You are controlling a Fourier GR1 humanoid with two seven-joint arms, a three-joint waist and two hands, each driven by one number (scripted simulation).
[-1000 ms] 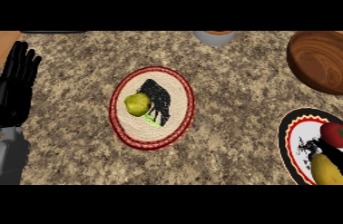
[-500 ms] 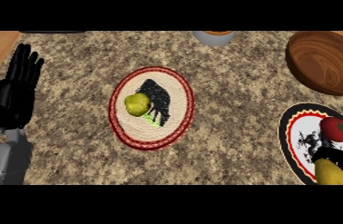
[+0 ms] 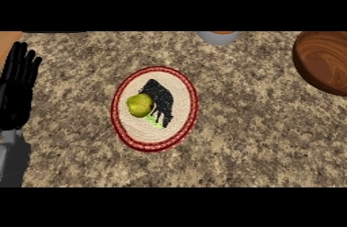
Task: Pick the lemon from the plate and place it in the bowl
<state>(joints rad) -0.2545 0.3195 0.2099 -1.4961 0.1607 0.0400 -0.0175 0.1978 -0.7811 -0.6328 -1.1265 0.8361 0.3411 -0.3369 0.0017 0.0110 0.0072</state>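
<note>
Right hand's already gone to the lemon imo. The small yellow-green fruit (image 3: 139, 104) sits on the left half of the round red-rimmed woven plate (image 3: 190, 90), mid counter. My black left hand (image 3: 17, 90) rests at the left edge, fingers straight and together, holding nothing. Right hand isn't showing. Next I'd need to carry the lemon to the brown wooden bowl (image 3: 325, 60), top right. Speckled brown granite counter (image 3: 257, 143), grey cup (image 3: 218, 36) at the far edge.

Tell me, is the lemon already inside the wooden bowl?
No, the lemon is out of view, not in the wooden bowl at the upper right.
</note>
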